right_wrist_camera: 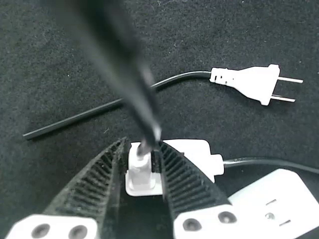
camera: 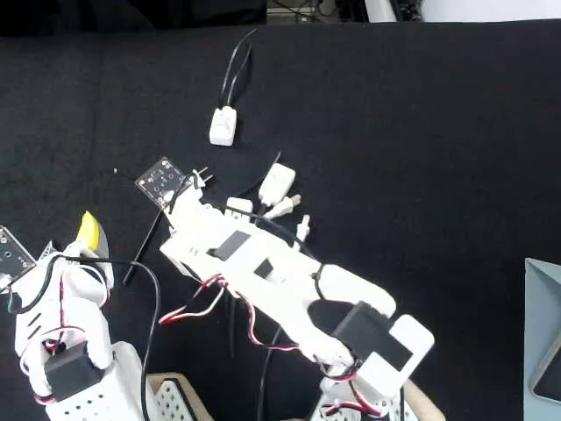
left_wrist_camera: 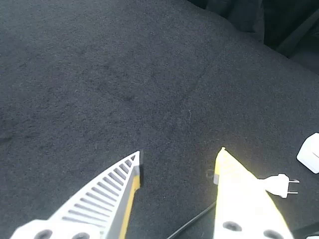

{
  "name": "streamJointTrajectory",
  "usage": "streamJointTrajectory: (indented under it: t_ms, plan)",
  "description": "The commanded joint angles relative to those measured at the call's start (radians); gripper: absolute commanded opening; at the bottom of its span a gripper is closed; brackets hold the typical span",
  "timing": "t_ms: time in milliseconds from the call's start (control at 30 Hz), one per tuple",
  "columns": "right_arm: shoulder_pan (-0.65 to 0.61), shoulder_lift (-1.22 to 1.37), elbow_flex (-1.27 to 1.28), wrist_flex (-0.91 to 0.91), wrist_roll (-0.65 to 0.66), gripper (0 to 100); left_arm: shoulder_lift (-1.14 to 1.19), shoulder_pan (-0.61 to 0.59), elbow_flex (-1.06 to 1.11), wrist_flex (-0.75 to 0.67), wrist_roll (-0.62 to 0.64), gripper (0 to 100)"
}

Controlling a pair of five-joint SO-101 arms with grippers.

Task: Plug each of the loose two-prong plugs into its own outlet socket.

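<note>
Two grippers, one busy. Near left, the left gripper (left_wrist_camera: 179,162) hangs wide open over the bare black table (left_wrist_camera: 124,74), nothing between its fingers. The right arm lies stretched from near right toward far left across mid-table. The right gripper (right_wrist_camera: 142,145) is clamped on a white held plug (right_wrist_camera: 141,175). Its black cord (right_wrist_camera: 117,64) runs up out of the jaws toward the camera, so the plug's long axis looks upright. The prong end is hidden underneath, at a white outlet. Another white outlet socket (right_wrist_camera: 276,201) lies just beside this gripper, to its right as I read the high view, slotted face up, apart from the held plug. Judgement: the coming move is to let go of the held plug. The plug stays where it is, at the outlet under the jaws. The right arm is clearly nearer; the left is well apart. Slightly farther, a loose plug (right_wrist_camera: 249,82) lies flat, prongs pointing away from its cut cord, near a black dotted block (camera: 162,181). Farthest, a far plug (camera: 223,126) with thin cord, well apart.
</note>
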Motion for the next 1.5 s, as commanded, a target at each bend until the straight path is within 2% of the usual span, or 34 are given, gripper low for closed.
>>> streamJointTrajectory:
  t_ms: [0, 167, 333, 400, 500, 700, 900, 967, 1233, 1467]
  plan:
    - [-0.003, 0.013, -0.004, 0.023, 0.009, 1.1, -0.008, -0.002, -0.004, 0.003, 0.003, 24]
    - [-0.003, -0.007, -0.008, 0.023, 0.009, 4.5, -0.008, -0.001, -0.004, 0.003, 0.003, 25]
    - [-0.008, -0.142, 0.012, 0.061, 0.003, 27.6, -0.008, -0.001, -0.007, -0.003, 0.002, 25]
    - [-0.012, -0.214, 0.015, 0.117, 0.006, 31.5, -0.008, -0.001, -0.013, -0.005, -0.014, 25]
    - [-0.015, -0.337, 0.008, 0.212, 0.008, 29.6, -0.008, 0.016, -0.01, -0.017, -0.057, 25]
    - [0.002, -0.634, 0.01, 0.442, 0.008, 19.4, -0.002, 0.127, -0.013, -0.025, -0.112, 25]
    - [0.161, -0.872, 0.021, 0.704, 0.008, 2.8, 0.002, 0.286, -0.004, -0.015, -0.199, 25]
    - [0.244, -0.917, 0.042, 0.744, 0.008, 1.7, 0.003, 0.321, -0.013, -0.008, -0.199, 24]
    - [0.537, -0.954, 0.206, 0.738, 0.009, 1.8, 0.003, 0.441, -0.073, 0.123, -0.292, 18]
    - [0.618, -0.954, 0.395, 0.529, 0.0, 1.8, 0.115, 0.443, -0.097, 0.117, -0.364, 11]
